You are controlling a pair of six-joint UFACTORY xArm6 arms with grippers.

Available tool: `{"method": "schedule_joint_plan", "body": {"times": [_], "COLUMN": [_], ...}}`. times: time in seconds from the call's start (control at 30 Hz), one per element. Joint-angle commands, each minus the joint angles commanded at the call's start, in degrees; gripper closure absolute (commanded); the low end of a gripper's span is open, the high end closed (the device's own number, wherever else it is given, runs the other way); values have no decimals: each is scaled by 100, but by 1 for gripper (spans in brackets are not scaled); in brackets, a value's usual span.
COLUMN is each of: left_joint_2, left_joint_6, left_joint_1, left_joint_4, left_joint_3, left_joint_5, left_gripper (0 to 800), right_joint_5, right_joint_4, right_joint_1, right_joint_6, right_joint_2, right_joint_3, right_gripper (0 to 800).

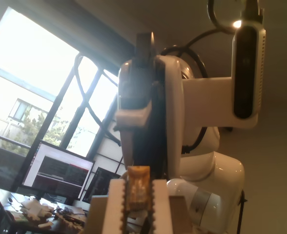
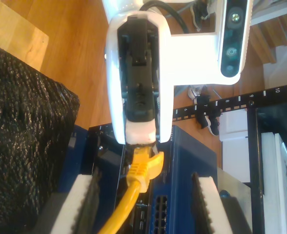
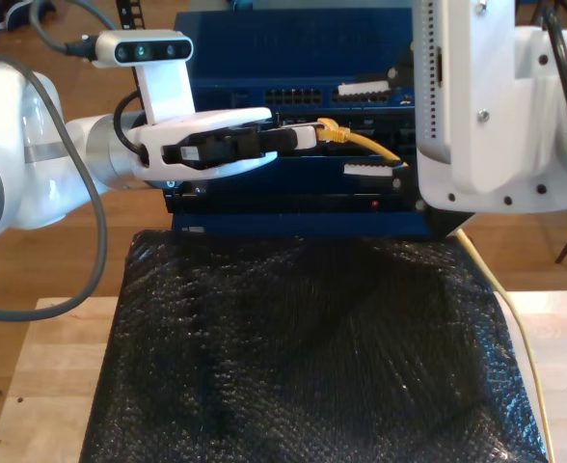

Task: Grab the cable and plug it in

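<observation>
Pinching the cable's plug end (image 1: pixel 138 186) tight between the pads of my first gripper (image 1: pixel 137 197) right now, the arm reaching in from the exterior view's left. The yellow cable (image 3: pixel 363 144) sits in front of the blue network switch (image 3: pixel 293 48), plug near its rows of ports, not visibly seated in 1. From there the cable runs toward the exterior view's right, passing between the 2 white toothed fingers (image 2: pixel 79 204) of my second gripper (image 2: pixel 143 204), which are spread wide and not squeezing it. Further along it drops down past the edge of the black bumpy mat (image 3: pixel 303 347) covering the wooden table (image 3: pixel 42 386).
</observation>
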Motion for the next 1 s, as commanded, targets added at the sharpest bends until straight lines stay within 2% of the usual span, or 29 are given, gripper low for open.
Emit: {"method": "schedule_joint_plan", "body": {"times": [0.8, 1.0], "left_joint_2": [0, 0], "left_joint_6": [-132, -132], "left_joint_1": [0, 0], "left_joint_4": [35, 35], "left_joint_3": [35, 35], "left_joint_5": [0, 0], "left_gripper": [794, 793], "right_joint_5": [-141, -167], "right_joint_4": [0, 0], "right_joint_1": [167, 167], "right_joint_6": [-114, -114], "right_joint_2": [-35, -35], "right_joint_3": [123, 123], "right_gripper": [392, 439]}}
